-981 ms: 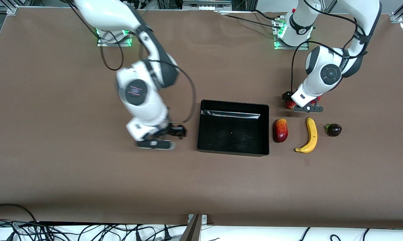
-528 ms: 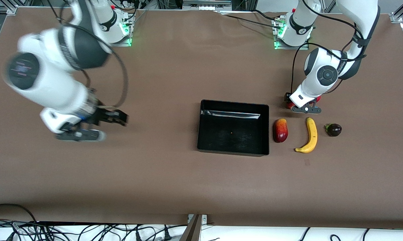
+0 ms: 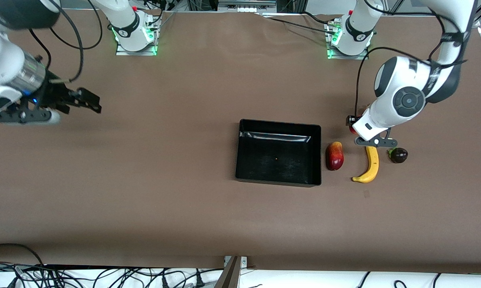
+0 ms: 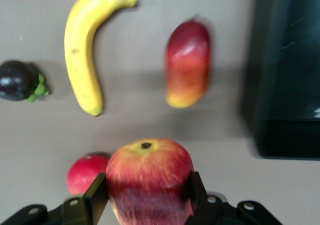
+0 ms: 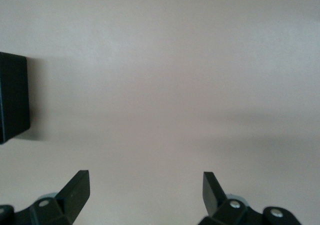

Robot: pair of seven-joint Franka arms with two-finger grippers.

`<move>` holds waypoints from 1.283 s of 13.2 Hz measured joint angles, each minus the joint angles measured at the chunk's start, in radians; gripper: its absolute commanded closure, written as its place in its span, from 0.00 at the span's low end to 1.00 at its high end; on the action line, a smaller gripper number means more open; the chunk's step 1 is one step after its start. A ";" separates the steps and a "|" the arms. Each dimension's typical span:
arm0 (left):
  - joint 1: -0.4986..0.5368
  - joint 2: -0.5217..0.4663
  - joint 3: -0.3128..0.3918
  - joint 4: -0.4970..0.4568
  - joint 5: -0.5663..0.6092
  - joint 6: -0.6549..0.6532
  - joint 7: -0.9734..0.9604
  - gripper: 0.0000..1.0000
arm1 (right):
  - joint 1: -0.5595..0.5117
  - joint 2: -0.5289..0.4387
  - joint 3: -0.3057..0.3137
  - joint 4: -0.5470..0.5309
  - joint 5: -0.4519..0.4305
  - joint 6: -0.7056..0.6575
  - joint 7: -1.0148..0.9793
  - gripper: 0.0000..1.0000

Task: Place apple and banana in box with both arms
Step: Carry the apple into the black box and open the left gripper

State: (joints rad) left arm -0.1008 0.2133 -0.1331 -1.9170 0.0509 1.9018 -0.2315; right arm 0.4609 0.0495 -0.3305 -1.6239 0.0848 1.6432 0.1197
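Note:
My left gripper (image 3: 353, 126) is shut on the apple (image 4: 148, 180), a red fruit with a yellowish top, and holds it above the table over the banana's end that is farther from the front camera. In the front view the wrist hides most of the apple. The yellow banana (image 3: 369, 165) lies on the table; it also shows in the left wrist view (image 4: 87, 45). The black box (image 3: 280, 123) stands open and empty beside the fruits, its wall also in the left wrist view (image 4: 287, 70). My right gripper (image 3: 90, 103) is open and empty over bare table toward the right arm's end; it also shows in its wrist view (image 5: 145, 190).
An oval red-yellow fruit (image 3: 334, 155) lies between the box and the banana. A dark purple fruit (image 3: 398, 155) lies beside the banana, toward the left arm's end. A bright red round fruit (image 4: 85, 172) sits on the table under the left gripper. A box corner (image 5: 12, 97) shows in the right wrist view.
The right arm has swung from beside the box out toward its own end of the table. The left gripper has risen with the apple and shifted toward the banana.

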 measured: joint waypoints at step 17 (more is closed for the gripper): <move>-0.198 0.464 -0.041 0.418 -0.013 -0.109 -0.319 0.00 | -0.474 -0.016 0.445 -0.005 -0.085 0.035 -0.064 0.00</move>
State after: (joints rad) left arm -0.2984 0.6770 -0.1737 -1.4995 0.0376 1.7924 -0.5508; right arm -0.0133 0.0333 0.1143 -1.6286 0.0002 1.6778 0.0556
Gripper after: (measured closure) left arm 0.308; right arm 0.000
